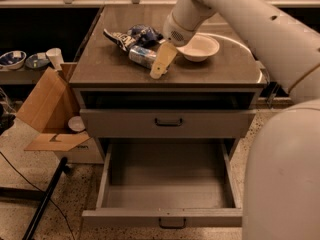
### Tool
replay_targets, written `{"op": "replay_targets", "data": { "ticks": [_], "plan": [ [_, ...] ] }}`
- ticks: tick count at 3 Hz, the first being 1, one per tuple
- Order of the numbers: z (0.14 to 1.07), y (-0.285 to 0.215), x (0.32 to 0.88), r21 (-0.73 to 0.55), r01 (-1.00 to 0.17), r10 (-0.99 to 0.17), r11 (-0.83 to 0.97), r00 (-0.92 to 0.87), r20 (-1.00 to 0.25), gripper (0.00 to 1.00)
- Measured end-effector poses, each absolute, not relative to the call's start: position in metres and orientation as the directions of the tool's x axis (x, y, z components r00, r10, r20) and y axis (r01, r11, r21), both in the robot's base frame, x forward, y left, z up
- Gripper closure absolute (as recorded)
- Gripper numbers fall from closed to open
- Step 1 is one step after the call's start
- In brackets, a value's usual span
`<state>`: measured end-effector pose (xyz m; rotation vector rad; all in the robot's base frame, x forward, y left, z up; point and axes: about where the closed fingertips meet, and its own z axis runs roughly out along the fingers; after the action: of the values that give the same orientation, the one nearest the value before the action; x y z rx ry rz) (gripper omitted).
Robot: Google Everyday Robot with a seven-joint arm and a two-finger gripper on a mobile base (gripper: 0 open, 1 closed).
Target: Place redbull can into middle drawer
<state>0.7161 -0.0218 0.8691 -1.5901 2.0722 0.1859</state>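
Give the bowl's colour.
White, best in the camera view. The bowl lies beside the gripper, which hangs by the can.
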Motion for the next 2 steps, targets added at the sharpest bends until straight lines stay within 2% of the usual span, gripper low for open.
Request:
{"op": "replay_targets", "data": {
  "ticks": [2],
  "plan": [
    [0.844,0.019,0.714,-0.160,-0.954,-0.920,0.252,-0.185,-0.344,0.00]
  ]
}}
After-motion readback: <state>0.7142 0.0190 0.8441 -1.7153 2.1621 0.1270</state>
